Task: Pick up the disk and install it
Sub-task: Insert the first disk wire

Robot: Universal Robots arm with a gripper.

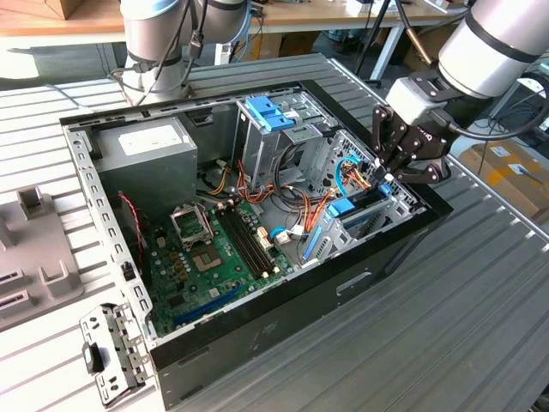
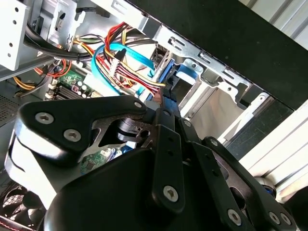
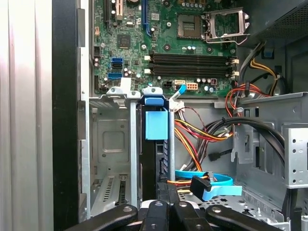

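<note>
Hand (image 1: 386, 176) sits low at the case's (image 1: 283, 296) end toward the exterior view's right, its fingers drawn together on the near edge of the disk (image 3: 155, 144), which stands on edge inside the drive cage (image 3: 110, 139). In the first wrist view the dark body runs down a vertical slot between two metal uprights, its blue end tab (image 3: 156, 124) toward the motherboard (image 3: 163, 43) and level with the top of the cage. By this showing the pick-up is done and the disk is well into its bay; whether it has gone fully home and latched I cannot tell. A blue data cable (image 3: 211, 185) with a black plug lies loose beside the slot, not joined to the disk, so cabling looks undone.
</note>
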